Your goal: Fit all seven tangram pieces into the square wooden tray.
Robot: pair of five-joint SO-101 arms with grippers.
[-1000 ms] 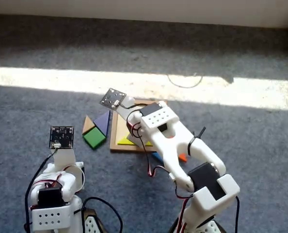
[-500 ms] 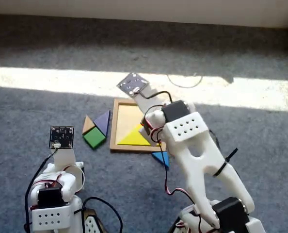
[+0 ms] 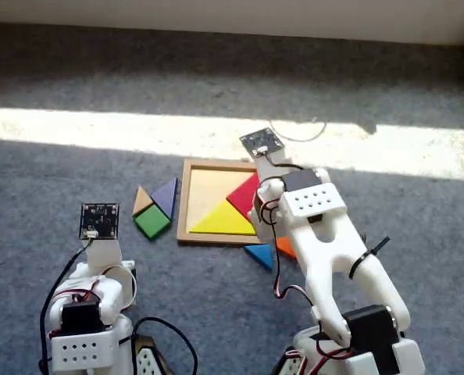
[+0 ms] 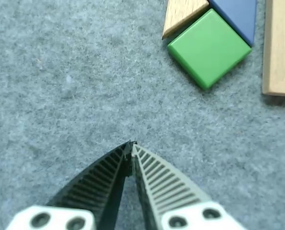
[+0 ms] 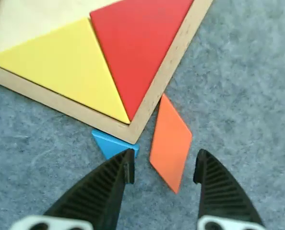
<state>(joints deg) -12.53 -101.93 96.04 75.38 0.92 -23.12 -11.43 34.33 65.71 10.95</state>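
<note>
The right gripper [image 5: 164,156] hangs spread wide over the orange parallelogram [image 5: 170,143], gripping nothing, just off the near right corner of the wooden tray [image 5: 177,66]. A red triangle [image 5: 137,43] and a yellow triangle [image 5: 65,62] lie inside it. The left gripper [image 4: 133,144] is pinched closed and empty above the grey carpet [image 3: 60,187], near the green square [image 4: 209,48]. A sunlit strip [image 3: 99,125] crosses the far floor.
</note>
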